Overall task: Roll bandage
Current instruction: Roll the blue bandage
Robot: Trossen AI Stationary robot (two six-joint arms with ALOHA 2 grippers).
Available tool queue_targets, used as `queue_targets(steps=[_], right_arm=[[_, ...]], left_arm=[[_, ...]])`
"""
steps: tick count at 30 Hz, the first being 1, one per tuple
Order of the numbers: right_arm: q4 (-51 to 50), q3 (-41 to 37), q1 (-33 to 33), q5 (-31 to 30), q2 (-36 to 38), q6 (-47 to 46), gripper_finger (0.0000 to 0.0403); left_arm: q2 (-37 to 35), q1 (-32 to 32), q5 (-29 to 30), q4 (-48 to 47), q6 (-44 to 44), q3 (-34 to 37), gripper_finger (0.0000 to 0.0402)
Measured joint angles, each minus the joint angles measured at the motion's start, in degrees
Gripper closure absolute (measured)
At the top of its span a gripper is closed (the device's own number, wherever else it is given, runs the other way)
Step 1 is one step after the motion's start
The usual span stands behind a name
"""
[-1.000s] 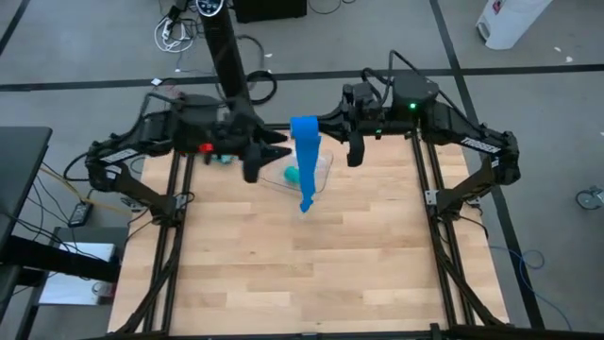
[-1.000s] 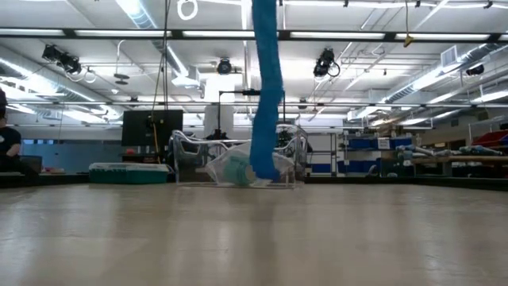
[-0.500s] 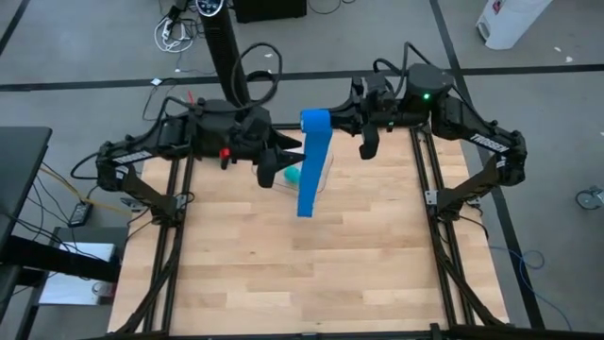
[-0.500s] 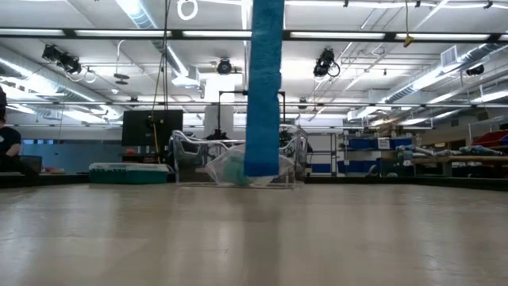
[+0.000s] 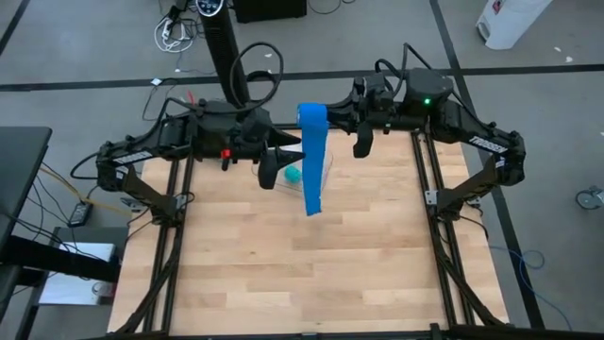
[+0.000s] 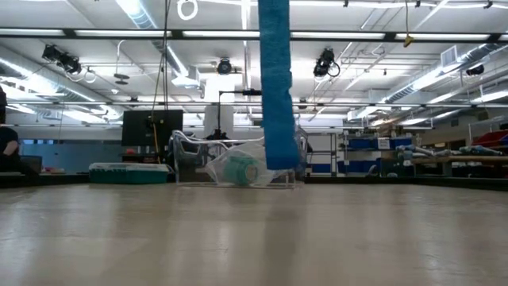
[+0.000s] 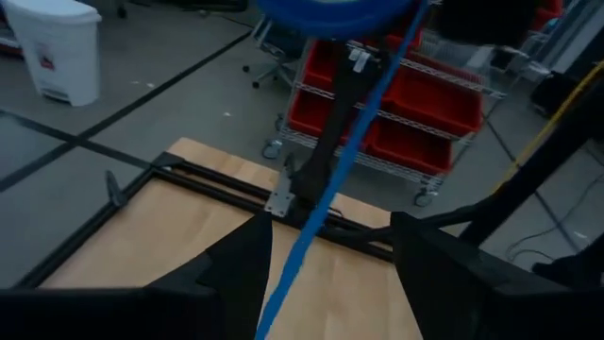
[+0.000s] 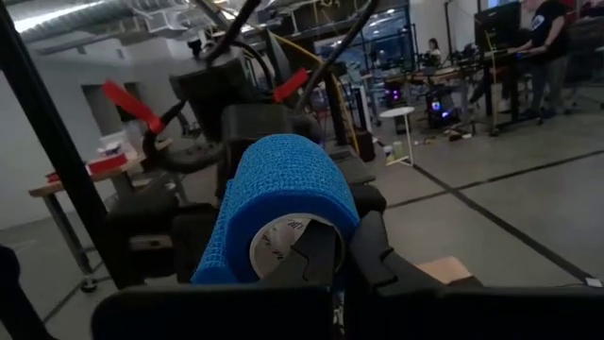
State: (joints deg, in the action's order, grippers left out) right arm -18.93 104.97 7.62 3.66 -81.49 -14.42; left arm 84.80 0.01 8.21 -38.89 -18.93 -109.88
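The bright blue bandage is a partly unwound roll (image 5: 312,115) held high over the table's far middle by my right gripper (image 5: 327,123). Its loose strip (image 5: 312,175) hangs straight down. In the low view the strip's lower end (image 6: 282,157) hangs clear of the table. My left gripper (image 5: 283,156) is open just left of the strip. In the left wrist view the strip (image 7: 321,212) runs down between its two fingers (image 7: 326,274), close to one finger. I cannot tell whether it touches. My right gripper holds the bandage roll by its end face (image 8: 274,244), where the white core shows. One finger (image 8: 313,253) lies over the core's opening and the other (image 8: 377,260) stands beside the roll's outer wrap. The fingers come level from the table's right. The roll is lifted clear and the strip hangs slack below.
A clear plastic container (image 5: 324,173) with a small teal-green roll (image 5: 293,175) stands at the far middle, behind the hanging strip (image 6: 238,168). A green-and-white box (image 6: 127,171) lies at the far left. The wooden table's near half (image 5: 302,274) is bare.
My left gripper has stayed just left of the strip. My right gripper has raised the roll a little. The strip has untwisted and now hangs flat, and its lower end has risen and swung slightly right.
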Motion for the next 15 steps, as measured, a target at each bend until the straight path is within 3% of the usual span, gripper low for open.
queue_targets(steps=[11, 15], right_arm=[[2.9, 0.0, 0.0, -1.6, -0.9, -1.4, 0.0403], [5.1, 0.0, 0.2, -3.7, -2.6, -3.3, 0.0403]], left_arm=[[0.0, 0.8, 2.3, 1.1, 2.6, 0.6, 0.018], [0.0, 0.8, 2.2, 1.9, 3.9, 0.6, 0.02]])
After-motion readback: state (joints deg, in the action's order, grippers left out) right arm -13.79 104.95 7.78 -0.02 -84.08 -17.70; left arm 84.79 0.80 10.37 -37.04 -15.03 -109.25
